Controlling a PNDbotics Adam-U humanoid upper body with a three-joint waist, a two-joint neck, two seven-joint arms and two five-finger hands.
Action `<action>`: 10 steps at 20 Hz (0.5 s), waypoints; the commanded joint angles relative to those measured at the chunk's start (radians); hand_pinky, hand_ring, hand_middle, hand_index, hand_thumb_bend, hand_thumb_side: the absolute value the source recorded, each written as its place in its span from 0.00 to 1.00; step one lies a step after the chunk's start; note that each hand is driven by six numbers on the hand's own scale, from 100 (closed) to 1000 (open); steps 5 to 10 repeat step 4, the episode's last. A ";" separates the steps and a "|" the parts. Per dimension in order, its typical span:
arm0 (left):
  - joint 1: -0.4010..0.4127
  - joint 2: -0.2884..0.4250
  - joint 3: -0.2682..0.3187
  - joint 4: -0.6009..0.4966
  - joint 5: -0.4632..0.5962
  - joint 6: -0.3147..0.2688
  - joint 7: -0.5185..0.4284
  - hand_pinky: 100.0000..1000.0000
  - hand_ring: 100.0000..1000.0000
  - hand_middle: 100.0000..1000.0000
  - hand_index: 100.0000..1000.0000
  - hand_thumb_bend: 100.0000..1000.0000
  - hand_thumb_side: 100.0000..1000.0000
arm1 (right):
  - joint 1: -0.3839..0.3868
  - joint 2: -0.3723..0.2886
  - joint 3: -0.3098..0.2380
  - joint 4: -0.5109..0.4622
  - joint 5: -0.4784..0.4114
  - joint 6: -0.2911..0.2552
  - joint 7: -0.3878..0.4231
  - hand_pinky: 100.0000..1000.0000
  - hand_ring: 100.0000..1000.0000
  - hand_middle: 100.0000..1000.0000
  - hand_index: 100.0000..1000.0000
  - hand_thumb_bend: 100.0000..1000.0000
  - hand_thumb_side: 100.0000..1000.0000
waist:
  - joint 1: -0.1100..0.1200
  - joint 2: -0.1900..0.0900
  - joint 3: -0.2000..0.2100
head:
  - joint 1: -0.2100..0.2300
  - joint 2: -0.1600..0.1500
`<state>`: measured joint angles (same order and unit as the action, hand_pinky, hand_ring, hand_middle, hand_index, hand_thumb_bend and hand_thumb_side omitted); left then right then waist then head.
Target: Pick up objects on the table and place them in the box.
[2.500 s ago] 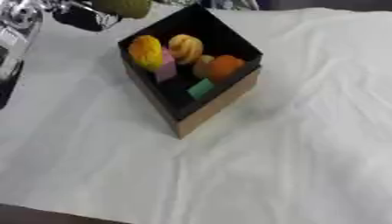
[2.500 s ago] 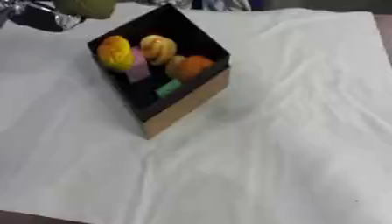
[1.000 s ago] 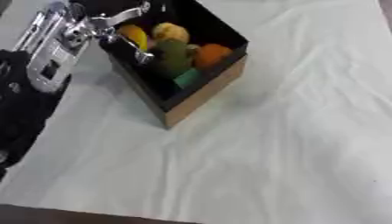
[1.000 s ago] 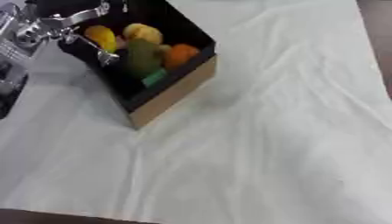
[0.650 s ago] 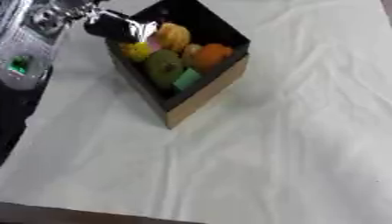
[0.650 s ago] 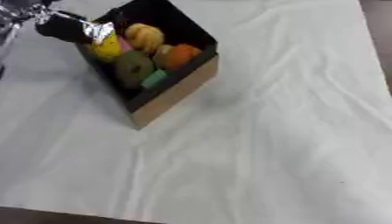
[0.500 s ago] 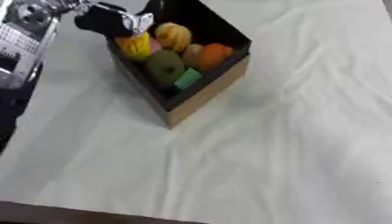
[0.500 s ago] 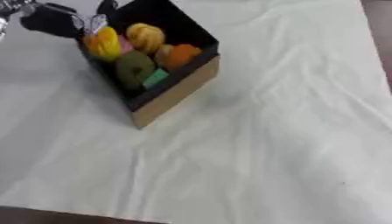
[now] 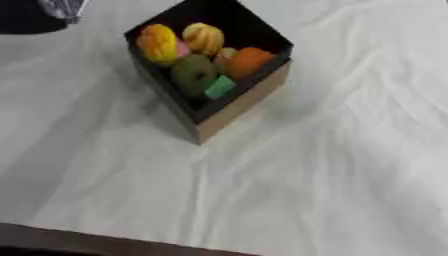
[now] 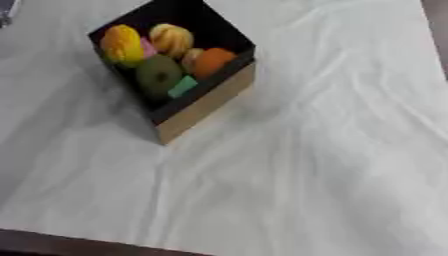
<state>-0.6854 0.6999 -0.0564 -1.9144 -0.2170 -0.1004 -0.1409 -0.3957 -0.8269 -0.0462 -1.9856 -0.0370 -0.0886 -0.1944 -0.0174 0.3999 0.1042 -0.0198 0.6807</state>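
On the white cloth (image 9: 332, 165) sits the box (image 9: 241, 102), a black-lined cardboard carton turned corner-on, one corner pointing toward the near edge of the table and its diagonal running away from the viewer. Inside it lie a yellow-orange fruit (image 9: 159, 44) at the far left, a striped yellow piece (image 9: 203, 36) beside it, an orange fruit (image 9: 249, 61) to the right, a green fruit (image 9: 194, 74) nearer the front corner, and a small green block (image 9: 220, 86) against the front wall. They look like light, rigid toy pieces, probably smooth; I judge each best taken across its middle. Beyond the box's far left corner a dark arm part (image 9: 44, 12) shows; whether that hand is spread or curled I cannot tell. No loose object shows on the cloth.
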 commanded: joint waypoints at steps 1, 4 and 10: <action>0.056 0.042 0.056 -0.077 0.056 0.013 0.112 0.81 0.69 0.73 0.79 0.00 0.11 | -0.006 -0.039 -0.019 -0.014 0.010 -0.020 -0.012 0.88 0.86 0.62 0.73 0.00 0.43 | -0.002 -0.059 0.000 | -0.030 -0.023; 0.143 0.023 0.085 -0.085 0.093 -0.013 0.223 0.82 0.68 0.72 0.79 0.00 0.15 | -0.006 -0.037 -0.020 -0.014 0.014 -0.040 -0.026 0.88 0.86 0.62 0.73 0.00 0.42 | -0.008 -0.054 0.000 | -0.055 -0.033; 0.143 0.023 0.085 -0.085 0.093 -0.013 0.223 0.82 0.68 0.72 0.79 0.00 0.15 | -0.006 -0.037 -0.020 -0.014 0.014 -0.040 -0.026 0.88 0.86 0.62 0.73 0.00 0.42 | -0.008 -0.054 0.000 | -0.055 -0.033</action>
